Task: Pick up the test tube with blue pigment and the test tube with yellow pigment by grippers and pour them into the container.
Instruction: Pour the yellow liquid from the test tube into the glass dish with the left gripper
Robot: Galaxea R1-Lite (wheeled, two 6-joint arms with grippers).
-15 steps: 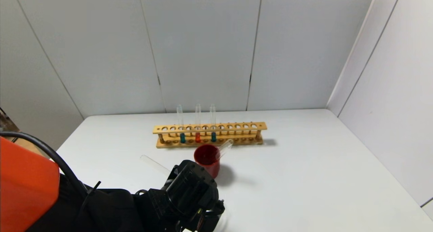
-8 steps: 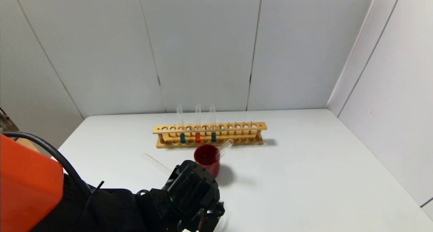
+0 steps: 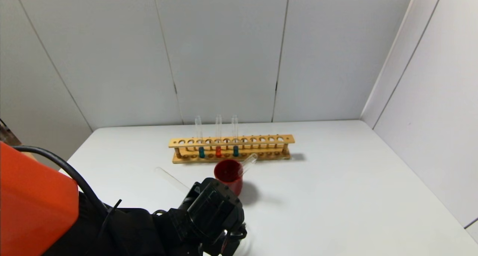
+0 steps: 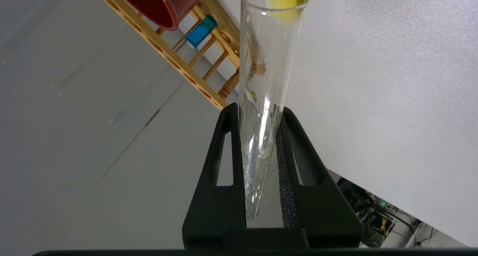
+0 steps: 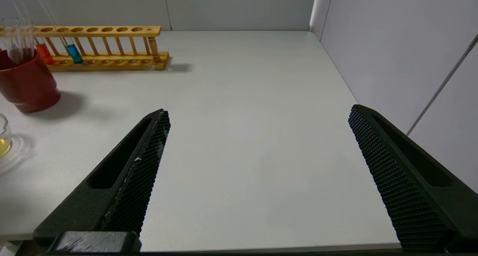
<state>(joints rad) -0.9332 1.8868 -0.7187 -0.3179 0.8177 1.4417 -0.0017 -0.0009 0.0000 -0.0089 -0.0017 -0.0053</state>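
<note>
Currently mid-pour with the yellow tube. The left gripper [image 4: 261,162], low centre in its wrist frame, has its black foam-lined fingers [image 4: 285,162] clamped on the test tube with yellow pigment [image 4: 267,80], tipped mouth-down toward the upper middle of the frame; a yellow patch sits right at the mouth, seemingly the liquid landing in the container below. In the head frame the gripper's black wrist sits lower centre-left and hides the pour. The container [image 5: 3,138] shows only at the left edge of the right wrist frame: low clear glass, a little yellow at the bottom.

The right gripper [image 5: 257,174] is parked, ribbed fingers spread wide, holding nothing.

The test tube with blue pigment [image 3: 201,138] stands upright in the wooden rack [image 3: 261,140] at frame centre, a twin blue tube and an orange one beside it. A dark red cup [image 3: 228,175] stands just in front of the rack, a clear tube leaning in it.

Next, probably: drain the tube fully, put it away, fetch a blue one. Thin smooth glass, so a gentle, square grip.
</note>
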